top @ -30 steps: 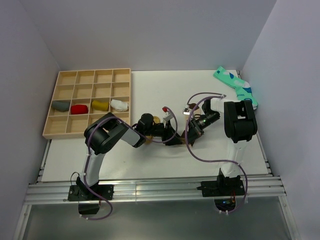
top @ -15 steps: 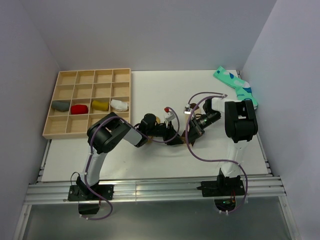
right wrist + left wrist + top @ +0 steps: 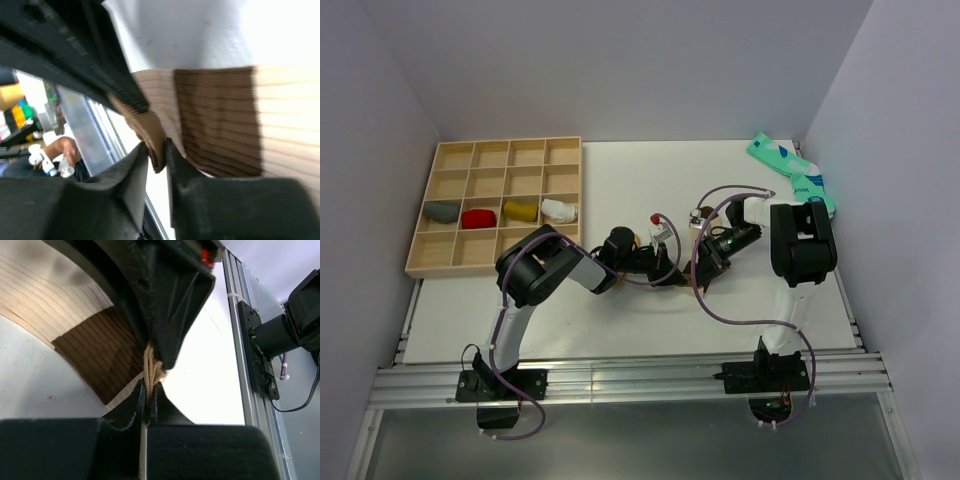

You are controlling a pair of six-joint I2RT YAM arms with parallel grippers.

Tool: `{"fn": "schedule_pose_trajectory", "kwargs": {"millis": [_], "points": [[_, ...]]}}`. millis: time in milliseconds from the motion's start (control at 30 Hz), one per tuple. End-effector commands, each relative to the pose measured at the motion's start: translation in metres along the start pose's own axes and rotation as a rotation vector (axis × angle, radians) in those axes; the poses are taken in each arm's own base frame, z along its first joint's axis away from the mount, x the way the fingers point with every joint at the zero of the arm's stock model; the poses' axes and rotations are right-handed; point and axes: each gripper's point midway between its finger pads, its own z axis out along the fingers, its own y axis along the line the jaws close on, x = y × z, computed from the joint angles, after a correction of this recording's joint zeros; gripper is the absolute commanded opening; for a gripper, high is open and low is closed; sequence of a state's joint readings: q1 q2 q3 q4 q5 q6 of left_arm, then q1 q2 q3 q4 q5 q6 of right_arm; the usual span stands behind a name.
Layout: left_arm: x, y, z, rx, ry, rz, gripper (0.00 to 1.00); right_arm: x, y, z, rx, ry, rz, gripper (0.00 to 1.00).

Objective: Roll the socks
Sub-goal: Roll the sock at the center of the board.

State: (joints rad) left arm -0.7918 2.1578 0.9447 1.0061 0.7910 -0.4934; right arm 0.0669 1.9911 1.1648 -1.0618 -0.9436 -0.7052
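Four rolled socks (image 3: 520,211) sit in the tray (image 3: 492,181); our left and right jaws clench the beige sock (image 3: 215,120), seemingly unrolled; teal socks (image 3: 790,172) wait far-right.

A robot lab cell: plain grey walls (image 3: 620,70) round a white table (image 3: 620,180); aluminium rail (image 3: 620,380) up front

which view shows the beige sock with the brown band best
Right wrist: the beige sock shows large on the right, ribs and brown band clear, its edge pinched by the right gripper. Left wrist shows a band too, but less of it. Top external barely shows it.
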Motion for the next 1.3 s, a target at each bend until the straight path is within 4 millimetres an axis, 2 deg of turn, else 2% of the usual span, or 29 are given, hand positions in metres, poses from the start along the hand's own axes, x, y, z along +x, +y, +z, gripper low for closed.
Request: {"fn": "schedule_pose_trajectory", "kwargs": {"millis": [0,167,333,400,633,733,800,1000,1267], "points": [[-0.013,-0.007,0.006,0.037,-0.026,0.048,0.00,-0.015,-0.015,-0.011,0.130,-0.051,-0.038,0.29],[-0.010,-0.008,0.005,0.030,-0.016,0.044,0.00,-0.030,-0.018,-0.026,0.228,-0.096,-0.059,0.46],[-0.008,-0.008,0.004,0.025,-0.005,0.041,0.00,-0.051,-0.018,-0.048,0.304,-0.171,-0.070,0.51],[-0.007,-0.008,0.004,0.023,-0.002,0.043,0.00,-0.056,-0.027,-0.052,0.350,-0.183,-0.048,0.50],[-0.006,-0.010,0.006,0.030,0.001,0.043,0.00,-0.057,-0.064,-0.059,0.518,-0.190,0.041,0.34],[-0.004,-0.011,0.008,0.031,0.007,0.040,0.00,-0.062,-0.081,-0.063,0.601,-0.194,0.081,0.33],[-0.004,-0.013,0.009,0.034,0.008,0.038,0.00,-0.062,-0.088,-0.058,0.625,-0.175,0.089,0.32],[-0.002,-0.016,0.010,0.037,0.019,0.028,0.00,-0.072,-0.096,-0.057,0.710,-0.141,0.081,0.29],[0.008,-0.016,0.012,0.051,0.070,-0.050,0.00,-0.087,-0.093,-0.052,0.753,-0.116,0.054,0.29]]}}
